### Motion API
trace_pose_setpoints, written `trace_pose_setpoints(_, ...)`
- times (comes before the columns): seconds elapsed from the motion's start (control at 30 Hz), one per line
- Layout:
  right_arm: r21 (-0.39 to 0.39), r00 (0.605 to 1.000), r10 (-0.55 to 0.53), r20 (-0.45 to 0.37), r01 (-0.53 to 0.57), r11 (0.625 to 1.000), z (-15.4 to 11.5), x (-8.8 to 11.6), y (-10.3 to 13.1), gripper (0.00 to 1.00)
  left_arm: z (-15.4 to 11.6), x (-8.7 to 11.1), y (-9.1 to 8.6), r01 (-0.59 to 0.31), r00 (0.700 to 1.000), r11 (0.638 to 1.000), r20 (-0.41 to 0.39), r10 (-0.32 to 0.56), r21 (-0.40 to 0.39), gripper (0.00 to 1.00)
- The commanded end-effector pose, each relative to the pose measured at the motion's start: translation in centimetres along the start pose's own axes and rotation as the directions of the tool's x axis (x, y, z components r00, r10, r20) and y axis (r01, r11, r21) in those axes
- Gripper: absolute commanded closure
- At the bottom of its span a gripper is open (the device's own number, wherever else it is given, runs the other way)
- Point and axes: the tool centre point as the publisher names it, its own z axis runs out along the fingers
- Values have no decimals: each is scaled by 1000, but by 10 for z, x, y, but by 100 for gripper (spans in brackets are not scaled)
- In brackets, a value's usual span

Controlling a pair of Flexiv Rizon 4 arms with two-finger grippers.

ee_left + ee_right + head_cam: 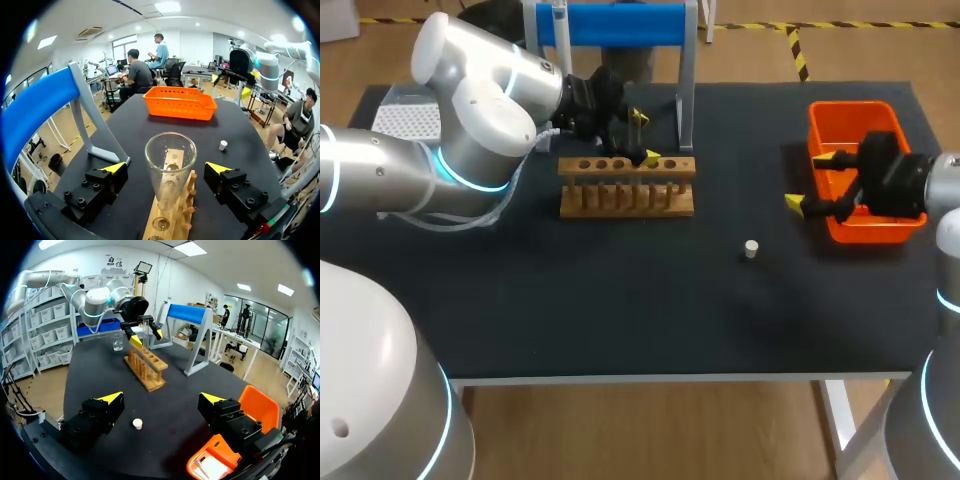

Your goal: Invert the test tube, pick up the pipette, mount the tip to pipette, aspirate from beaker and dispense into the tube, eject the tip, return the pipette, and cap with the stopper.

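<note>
Straddling the racked test tube [170, 150], left tool [166, 169] wide | right tool [810, 181] wide at bin [860, 108] edge | stopper [751, 249] on table [620, 300] between

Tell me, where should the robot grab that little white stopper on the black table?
Probably its round sides, with the jaws coming straight down from above. The stopper is short, sits low on the table and has bare space all round it, so nothing blocks them.
</note>
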Motion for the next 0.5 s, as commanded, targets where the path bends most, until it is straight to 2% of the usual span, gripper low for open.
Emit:
trace_pose_setpoints(0.03,5,1000,1,1,-1,1000,1,10,-13,0,0,-1,0,0,1000,1000,-4,-1,-2,0)
trace_pose_setpoints(0.3,20,1000,-8,-24,8,1000,17,29,-39,0,0,-1,0,0,1000,1000,-4,-1,-2,0)
trace_pose_setpoints(0.5,13,999,-24,-44,24,1000,26,40,-49,0,0,-1,0,0,1000,1000,-4,-1,-2,0)
